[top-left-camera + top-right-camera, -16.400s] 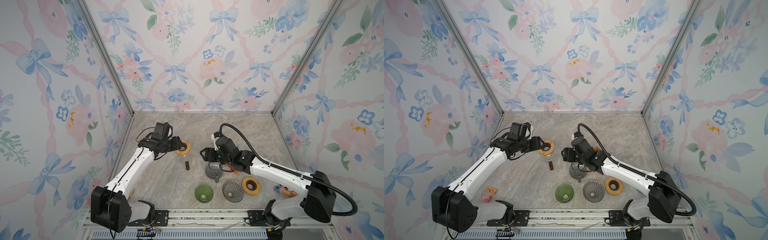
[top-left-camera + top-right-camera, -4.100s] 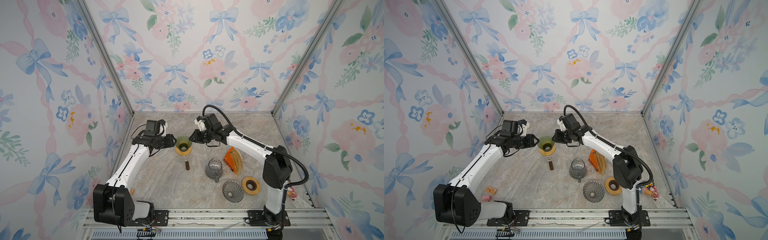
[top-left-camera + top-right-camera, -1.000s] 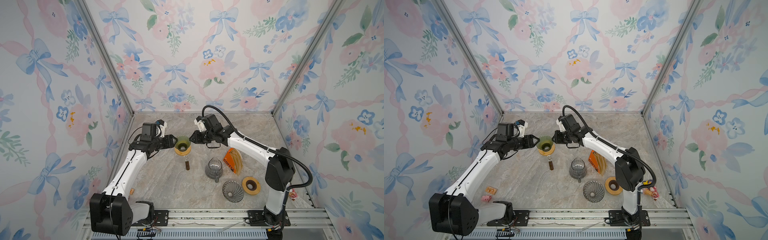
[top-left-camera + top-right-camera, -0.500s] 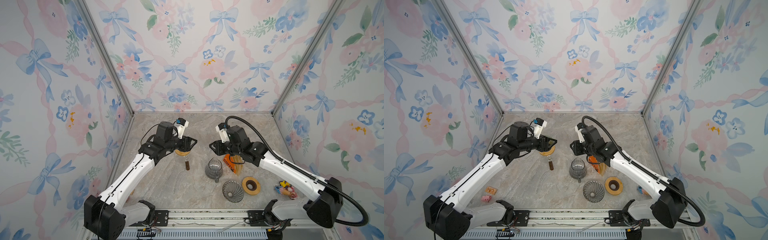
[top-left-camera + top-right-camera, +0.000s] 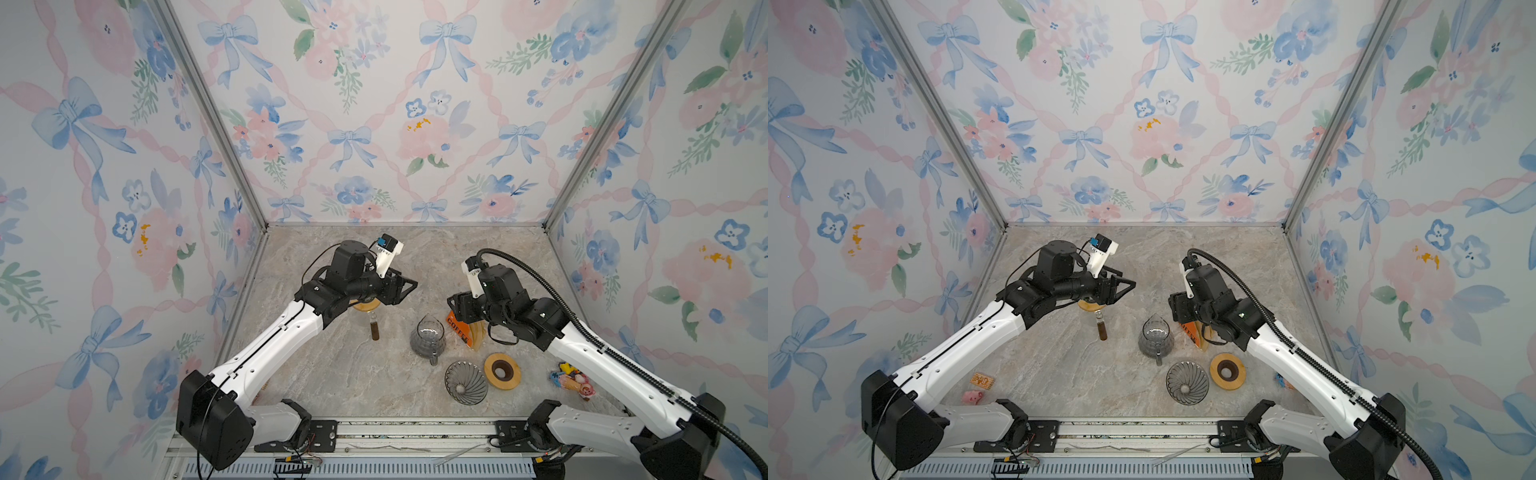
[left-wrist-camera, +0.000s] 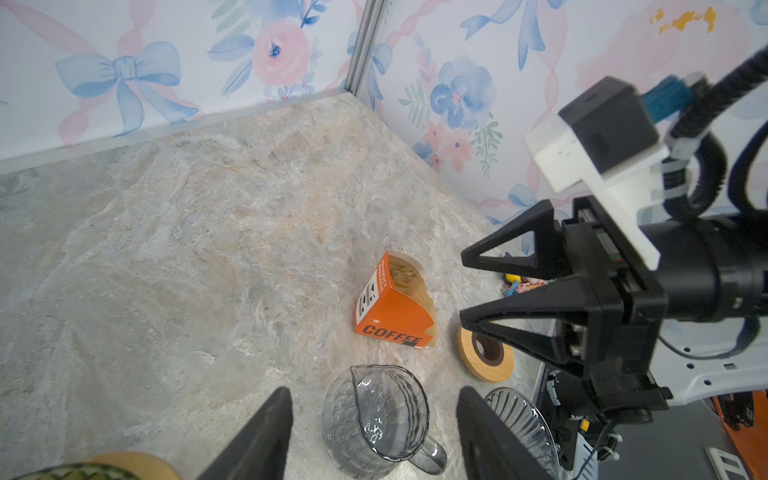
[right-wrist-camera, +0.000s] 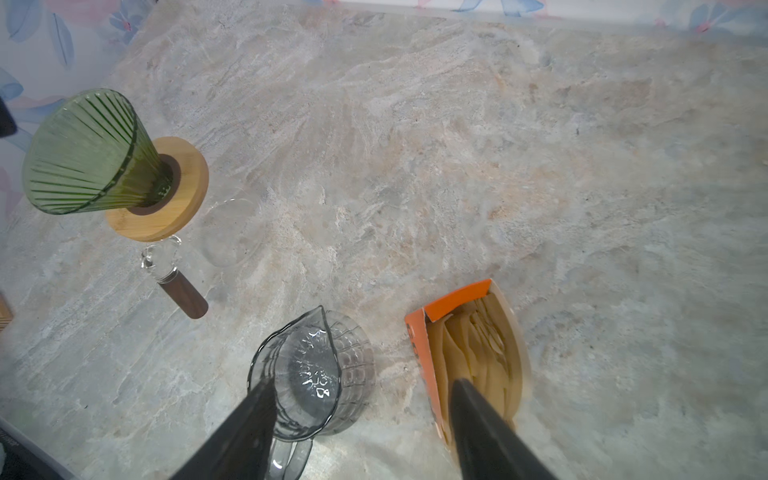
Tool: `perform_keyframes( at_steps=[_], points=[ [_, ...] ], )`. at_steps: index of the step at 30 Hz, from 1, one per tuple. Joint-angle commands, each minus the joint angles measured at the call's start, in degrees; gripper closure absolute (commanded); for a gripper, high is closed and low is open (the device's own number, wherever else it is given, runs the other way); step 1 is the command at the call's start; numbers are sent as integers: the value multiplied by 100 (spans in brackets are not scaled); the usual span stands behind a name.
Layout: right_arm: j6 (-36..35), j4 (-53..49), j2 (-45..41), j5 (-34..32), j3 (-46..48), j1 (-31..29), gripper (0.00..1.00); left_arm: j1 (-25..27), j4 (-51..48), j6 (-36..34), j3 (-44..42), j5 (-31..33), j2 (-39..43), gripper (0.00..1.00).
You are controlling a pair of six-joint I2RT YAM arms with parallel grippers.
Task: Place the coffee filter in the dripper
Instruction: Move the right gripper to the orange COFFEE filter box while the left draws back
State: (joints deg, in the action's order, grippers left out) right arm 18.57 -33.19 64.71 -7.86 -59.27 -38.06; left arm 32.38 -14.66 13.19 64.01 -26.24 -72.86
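Brown paper coffee filters (image 7: 478, 353) stand in the orange box (image 7: 417, 332), under one finger of the right gripper (image 7: 361, 385); its jaws are apart and empty. Well aside, the green dripper (image 7: 83, 153) sits on a wooden ring (image 7: 183, 187) beside the left gripper (image 6: 374, 392), whose jaws are also apart.
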Motion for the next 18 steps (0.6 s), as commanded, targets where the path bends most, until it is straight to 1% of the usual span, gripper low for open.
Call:
perform_keyframes(
  at_steps=[1, 2, 4, 5, 9, 13, 14, 18],
  points=[
    [-159, 80, -406, 10, 490, 242, 35, 14, 173, -194, -146, -326, 237, 27],
    [-178, 220, -498, 133, 640, 329, 37, 19, 167, -203, -167, -346, 261, 22],
    [-180, 259, -555, 551, 756, 579, 48, 25, 172, -216, -195, -380, 266, 8],
    [-178, 269, -568, 777, 826, 711, 52, 23, 170, -243, -195, -399, 271, 2],
    [-204, 523, -617, 1647, 1124, 1202, 62, 13, 162, -342, -202, -430, 329, 2],
    [-186, 628, -421, 2154, 1216, 1585, 68, 15, 164, -396, -213, -453, 377, 2],
    [-174, 668, -366, 2224, 1229, 1634, 69, 14, 159, -396, -205, -457, 382, 2],
    [-142, 777, -186, 2157, 1239, 1676, 70, 16, 156, -423, -222, -483, 404, 2]
  ],
)
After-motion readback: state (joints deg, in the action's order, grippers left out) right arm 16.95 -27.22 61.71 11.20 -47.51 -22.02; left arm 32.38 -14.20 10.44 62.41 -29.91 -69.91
